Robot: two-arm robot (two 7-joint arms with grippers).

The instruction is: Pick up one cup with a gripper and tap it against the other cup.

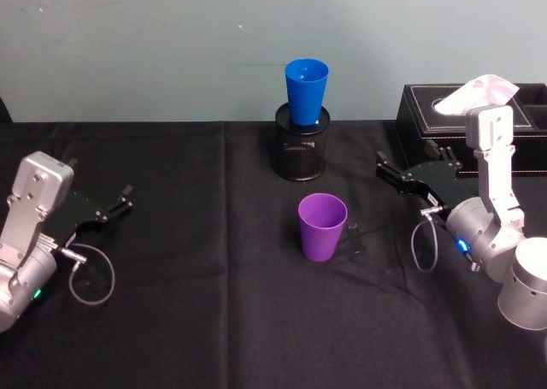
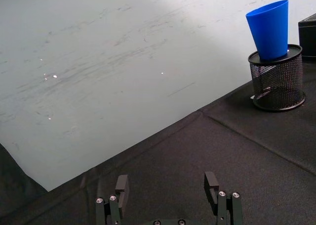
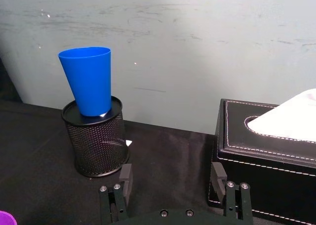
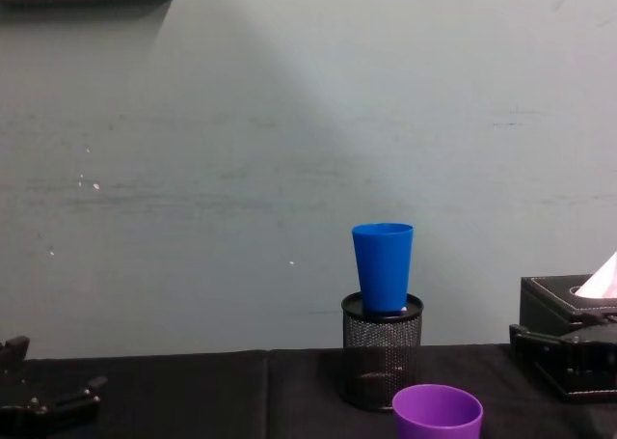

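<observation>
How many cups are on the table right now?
2. The purple cup stands upright on the black cloth near the middle. The blue cup sits on the black mesh holder behind it, near the wall. Nothing suggests a hidden one.

One purple cup [image 1: 322, 226], one blue cup [image 1: 306, 91], one mesh holder [image 1: 301, 152], one tissue box [image 1: 436, 111]

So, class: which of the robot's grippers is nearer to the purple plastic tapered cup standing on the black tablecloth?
Right. The right gripper sits just beside and slightly behind the purple plastic tapered cup; the left gripper rests far off by the table's left edge.
</observation>
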